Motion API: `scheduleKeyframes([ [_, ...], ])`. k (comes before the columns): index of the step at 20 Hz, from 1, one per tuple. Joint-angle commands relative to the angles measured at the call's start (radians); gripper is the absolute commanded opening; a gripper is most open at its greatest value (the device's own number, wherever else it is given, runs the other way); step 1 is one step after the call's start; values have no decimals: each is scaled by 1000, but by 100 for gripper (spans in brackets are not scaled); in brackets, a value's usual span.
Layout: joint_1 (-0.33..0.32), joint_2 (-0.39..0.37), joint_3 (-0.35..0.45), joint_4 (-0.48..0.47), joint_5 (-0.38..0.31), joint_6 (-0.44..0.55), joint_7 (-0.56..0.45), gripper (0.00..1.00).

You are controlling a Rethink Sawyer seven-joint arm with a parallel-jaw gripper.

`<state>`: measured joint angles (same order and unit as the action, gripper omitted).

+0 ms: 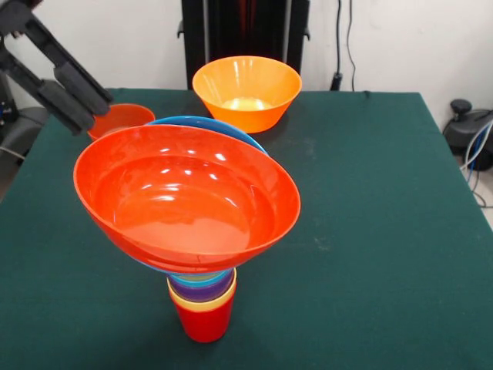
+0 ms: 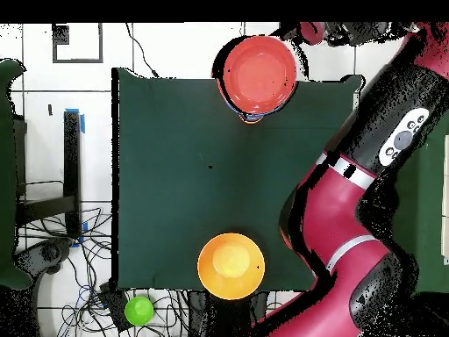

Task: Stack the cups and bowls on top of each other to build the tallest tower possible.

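The tower stands near the table's front edge: a red cup (image 1: 204,322) as base, with yellow, purple and blue cup rims nested above it. It widens into a blue bowl (image 1: 202,123) and a wide orange bowl (image 1: 185,196) on top, tilted toward the camera. From overhead the tower (image 2: 256,75) is at the table's top edge. A large yellow-orange bowl (image 1: 246,89) stands alone at the far side, also seen from overhead (image 2: 231,265). A small orange bowl (image 1: 123,117) sits at the far left. My gripper (image 1: 94,114) hangs closed and empty high up near the table's front edge, left of the tower.
The green table (image 1: 385,231) carries these things. My red arm (image 2: 368,175) runs along the table's right side in the overhead view. A green round object (image 2: 138,310) lies among cables off the table.
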<state>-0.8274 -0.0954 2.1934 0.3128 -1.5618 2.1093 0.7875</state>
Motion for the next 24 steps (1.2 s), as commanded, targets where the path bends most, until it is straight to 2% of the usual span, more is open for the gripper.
scheduleKeyframes([
  [1,2,-23,-240,-2,48,30,91,0],
  [5,-1,-14,-278,0,76,-8,52,0],
  [10,-18,2,-341,45,144,-75,60,0],
  [24,13,1,-433,28,234,-135,91,0],
])
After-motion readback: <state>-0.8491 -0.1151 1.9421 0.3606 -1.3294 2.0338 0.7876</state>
